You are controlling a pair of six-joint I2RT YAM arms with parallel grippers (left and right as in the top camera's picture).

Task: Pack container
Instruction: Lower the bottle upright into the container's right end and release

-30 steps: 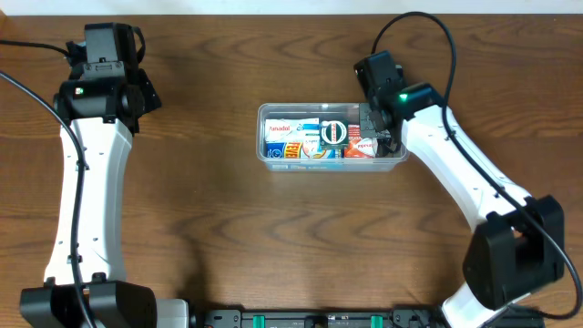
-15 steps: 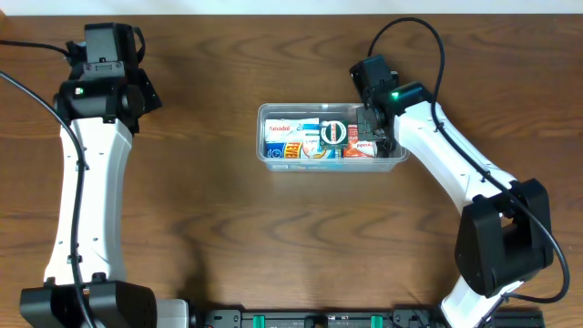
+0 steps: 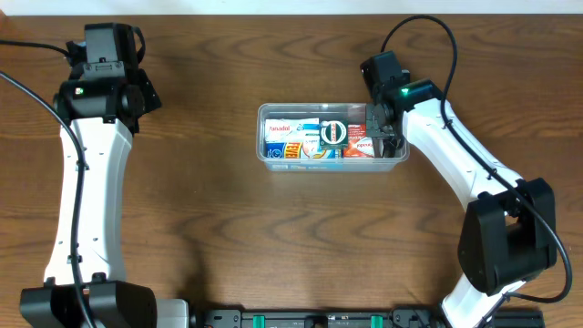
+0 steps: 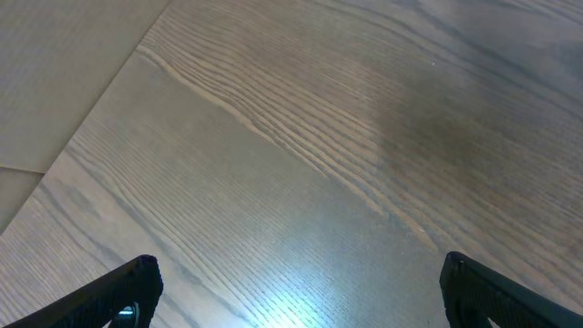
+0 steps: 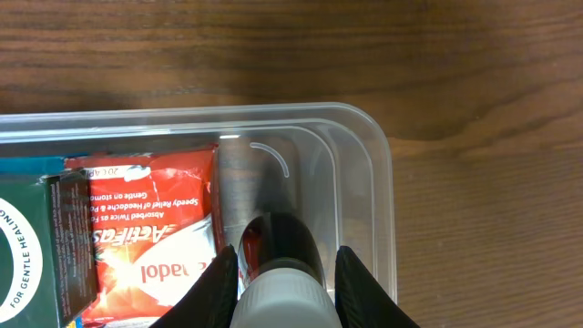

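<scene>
The clear plastic container (image 3: 264, 117) sits at the table's middle, and its right end shows in the right wrist view (image 5: 364, 164). It holds several small boxes, among them a red and white box (image 5: 150, 228) and a green one (image 5: 27, 255). My right gripper (image 5: 282, 273) is shut on a small dark bottle with a white cap (image 5: 282, 269), held inside the container's right end beside the red box. In the overhead view the right gripper (image 3: 386, 134) is over that end. My left gripper (image 4: 291, 292) is open and empty above bare wood at the far left (image 3: 109, 46).
The wooden table top (image 3: 273, 237) surrounds the container. The table's back edge runs along the top of the overhead view, near the left arm. A pale floor strip shows at the left of the left wrist view (image 4: 36, 91).
The right gripper has shifted slightly right and down at the container's right end, still holding the bottle. The left arm has not moved.
</scene>
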